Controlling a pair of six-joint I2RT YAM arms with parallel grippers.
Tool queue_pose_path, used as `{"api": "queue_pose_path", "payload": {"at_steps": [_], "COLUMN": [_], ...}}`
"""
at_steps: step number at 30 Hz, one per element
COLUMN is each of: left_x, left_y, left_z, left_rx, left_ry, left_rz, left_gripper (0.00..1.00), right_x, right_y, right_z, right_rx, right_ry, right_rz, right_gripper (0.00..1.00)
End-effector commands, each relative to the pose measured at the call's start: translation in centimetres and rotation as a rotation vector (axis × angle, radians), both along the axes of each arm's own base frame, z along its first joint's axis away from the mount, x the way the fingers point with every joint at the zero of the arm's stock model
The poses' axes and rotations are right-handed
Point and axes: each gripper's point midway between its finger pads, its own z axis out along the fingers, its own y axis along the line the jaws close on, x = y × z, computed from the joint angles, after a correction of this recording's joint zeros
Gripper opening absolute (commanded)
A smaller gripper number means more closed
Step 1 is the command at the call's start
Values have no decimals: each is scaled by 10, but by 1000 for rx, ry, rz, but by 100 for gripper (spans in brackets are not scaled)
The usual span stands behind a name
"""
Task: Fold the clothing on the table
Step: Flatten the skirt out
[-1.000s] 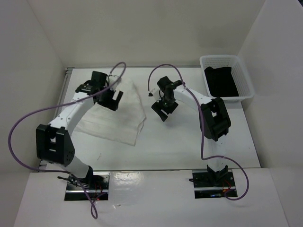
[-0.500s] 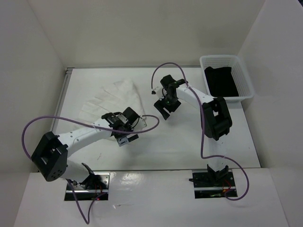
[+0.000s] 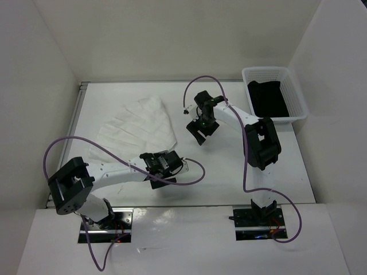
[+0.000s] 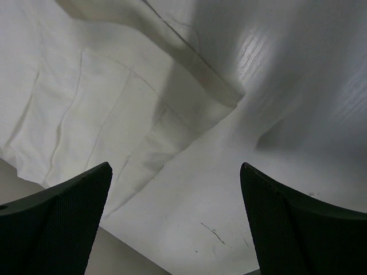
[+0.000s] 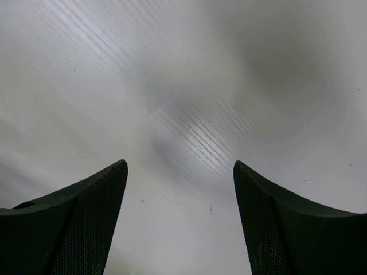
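The clothing (image 3: 137,127), a white pleated fan-shaped garment, lies spread flat on the left half of the table (image 3: 229,172). My left gripper (image 3: 163,179) hovers low over bare table just off the garment's near right corner, open and holding nothing. In the left wrist view the clothing (image 4: 97,103) fills the upper left, its corner ahead of the open left gripper (image 4: 175,192). My right gripper (image 3: 199,133) hangs open to the right of the garment, apart from it. The right wrist view shows only bare table (image 5: 183,86) between the wide-apart fingers of the right gripper (image 5: 180,192).
A white mesh basket (image 3: 293,90) with a black garment (image 3: 266,100) inside stands at the back right corner. White walls surround the table. The left arm's purple cable (image 3: 189,179) loops over the table near the front edge.
The left arm has swung from the garment's far side to its near right corner, uncovering the cloth. The right gripper has shifted only slightly. Both stayed open.
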Motion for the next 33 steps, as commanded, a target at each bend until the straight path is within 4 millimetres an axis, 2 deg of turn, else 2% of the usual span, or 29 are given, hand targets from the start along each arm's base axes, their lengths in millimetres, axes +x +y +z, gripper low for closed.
{"api": "queue_pose_path", "payload": {"at_steps": [1, 11, 14, 16, 17, 18, 20, 21, 22, 24, 25, 27, 28, 29, 31, 32, 33], "left_x": [7, 16, 17, 17, 17, 18, 19, 22, 30, 41, 57, 71, 87, 102, 118, 140, 148], "left_y": [-4, -17, -19, -16, -15, -17, -18, -16, -12, -12, -15, -16, -23, -16, -18, -21, -24], "left_z": [-4, -19, -26, -30, -32, -32, -34, -33, -33, -30, -19, -6, 13, 22, 44, 69, 83], "left_rx": [22, 16, 24, 41, 41, 33, 32, 25, 26, 9, -32, -66, -106, -113, -160, -212, -244], "left_ry": [-66, -91, -90, -94, -94, -99, -99, -104, -104, -106, -124, -120, -142, -156, -159, -201, -209], "left_rz": [-5, -8, -17, -25, -25, -24, -24, -9, 20, 55, 96, 134, 156, 193, 221, 253, 248], "left_gripper": [98, 94, 87, 83, 80, 71, 60, 54, 41, 32, 30, 26, 25, 25, 23, 23, 23], "right_x": [12, 13, 8, 11, 9, 11, 11, 11, 11, 13, 14, 14, 15, 15, 16, 16, 18], "right_y": [5, 4, 1, 1, 0, -4, -4, -4, -4, -3, -4, -4, -7, -7, -7, -7, -10], "right_z": [18, 19, 17, 21, 19, 19, 19, 19, 19, 19, 19, 23, 23, 23, 26, 26, 26], "right_rx": [36, 33, 27, 27, 23, 23, 23, 23, 23, 27, 19, 25, 25, 25, 29, 29, 28], "right_ry": [-69, -82, -71, -94, -86, -86, -86, -86, -86, -94, -98, -104, -104, -104, -112, -112, -112], "right_rz": [-12, -15, -15, -18, -18, -27, -27, -27, -27, -27, -30, -39, -48, -48, -48, -48, -57], "right_gripper": [79, 79, 79, 79, 79, 79, 79, 79, 79, 79, 79, 79, 79, 79, 79, 79, 79]}}
